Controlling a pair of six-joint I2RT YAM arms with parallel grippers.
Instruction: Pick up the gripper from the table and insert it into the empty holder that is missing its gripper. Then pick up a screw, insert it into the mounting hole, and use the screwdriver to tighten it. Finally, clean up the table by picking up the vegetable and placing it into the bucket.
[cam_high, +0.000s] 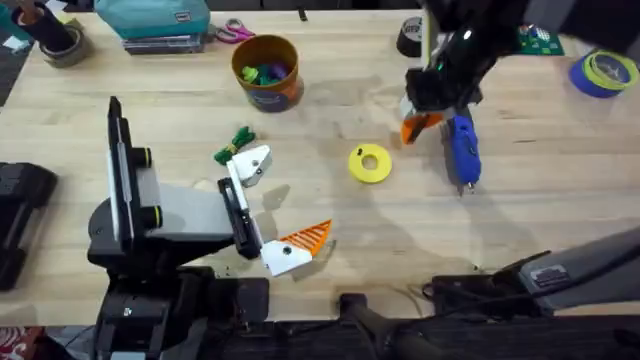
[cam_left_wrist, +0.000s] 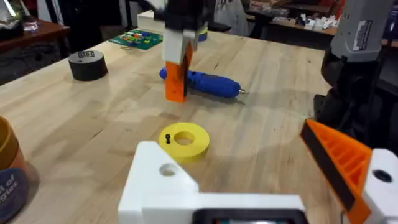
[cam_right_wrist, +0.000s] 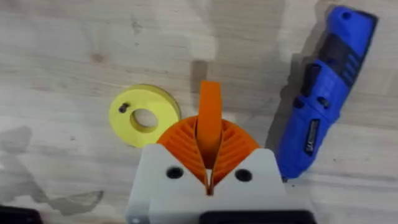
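Observation:
My right gripper hangs over the table's right half, its orange ribbed pads shut on the small orange gripper. From the left wrist view that piece hangs just above the wood. The blue screwdriver lies right beside it. A black screw rests on a flat yellow ring. My left gripper lies low and open: one white holder is bare with an empty hole, and the other carries an orange wedge. The green vegetable lies by the bare holder. The bucket stands behind.
Colourful toys fill the bucket. A black tape roll and a green circuit board sit at the far right. Blue-yellow tape, scissors and a teal box line the back edge.

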